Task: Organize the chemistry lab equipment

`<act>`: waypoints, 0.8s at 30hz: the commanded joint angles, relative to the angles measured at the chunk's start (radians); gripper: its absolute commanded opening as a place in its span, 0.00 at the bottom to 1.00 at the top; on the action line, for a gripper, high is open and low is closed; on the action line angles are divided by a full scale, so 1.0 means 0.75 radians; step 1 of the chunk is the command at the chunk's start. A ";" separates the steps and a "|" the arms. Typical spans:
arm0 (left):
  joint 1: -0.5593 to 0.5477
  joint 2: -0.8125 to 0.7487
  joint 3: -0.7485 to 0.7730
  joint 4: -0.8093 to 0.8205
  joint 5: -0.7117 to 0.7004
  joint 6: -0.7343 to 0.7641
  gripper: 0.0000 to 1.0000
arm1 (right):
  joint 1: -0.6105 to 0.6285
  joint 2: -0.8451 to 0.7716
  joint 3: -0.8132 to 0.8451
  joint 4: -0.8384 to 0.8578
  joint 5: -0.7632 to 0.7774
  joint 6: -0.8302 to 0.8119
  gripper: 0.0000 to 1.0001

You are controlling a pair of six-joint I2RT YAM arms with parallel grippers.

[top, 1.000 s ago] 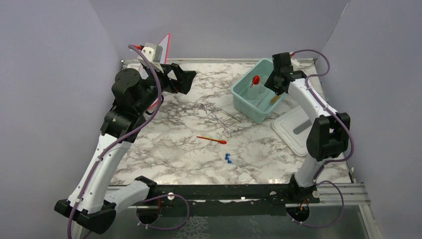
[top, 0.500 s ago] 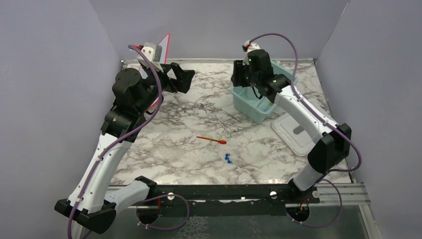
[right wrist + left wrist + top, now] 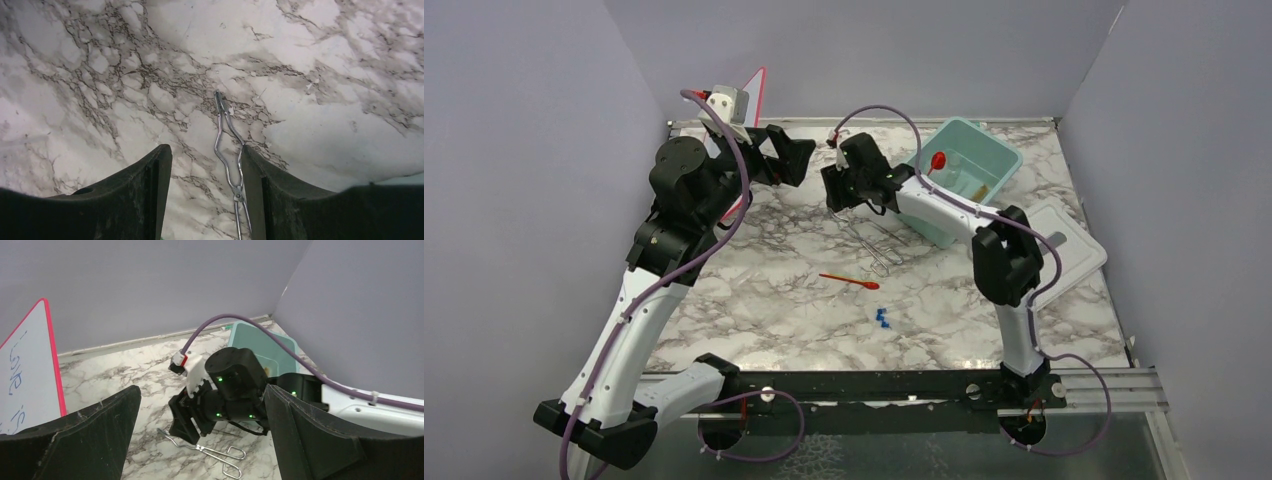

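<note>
**Q:** What is your right hand doing?

**A:** My right gripper [image 3: 204, 150] is spread apart and holds nothing. It hangs low over the metal tongs [image 3: 227, 145], which lie flat on the marble table [image 3: 75, 75] just left of the teal tub [image 3: 939, 225]. From the wrist view, the thin wire arms of the tongs run up between my two dark fingers [image 3: 150, 190], closer to one finger than the other.

**Q:** And the left hand?

**A:** My left gripper [image 3: 794, 160] is also wide apart and empty. It is raised well left of the tub and faces toward my right wrist.

**Q:** Where is everything else?

**A:** A red funnel [image 3: 937, 160] is inside the tub. A red-orange spatula [image 3: 849, 281] lies nearer me than the tub, and blue-capped tubes [image 3: 884, 320] lie nearer again. The white lid [image 3: 1064, 235] lies just right of the tub.

**Q:** What could go wrong?

**A:** I judge three risks:
- **Scraping or missing:** the tongs are thin and flat on the marble. If I come down too far, my fingertips scrape the stone, and if I stop too high, they close on air.
- **Off-centre grip:** closing like this may catch one wire arm only, and the tongs would pivot or slide away.
- **Hitting the tub:** the tongs are long, so once lifted a loose end could strike the tub rim or shove the tub sideways.
</note>
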 commanded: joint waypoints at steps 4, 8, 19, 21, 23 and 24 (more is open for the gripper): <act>-0.004 -0.008 0.005 0.047 0.063 -0.052 0.96 | 0.008 0.209 0.187 0.031 -0.064 -0.045 0.58; -0.004 0.004 0.007 0.046 0.082 -0.053 0.96 | 0.012 0.312 0.285 -0.002 -0.087 -0.057 0.56; -0.004 0.006 -0.013 0.045 0.063 -0.055 0.96 | 0.020 0.457 0.353 -0.018 -0.086 -0.098 0.48; -0.004 0.006 -0.014 0.044 0.061 -0.052 0.96 | 0.021 0.477 0.358 -0.018 -0.086 -0.108 0.45; -0.004 0.005 -0.014 0.042 0.058 -0.047 0.96 | 0.021 0.492 0.360 -0.019 -0.085 -0.118 0.42; -0.005 0.007 -0.014 0.041 0.056 -0.045 0.96 | 0.021 0.497 0.360 -0.018 -0.084 -0.121 0.40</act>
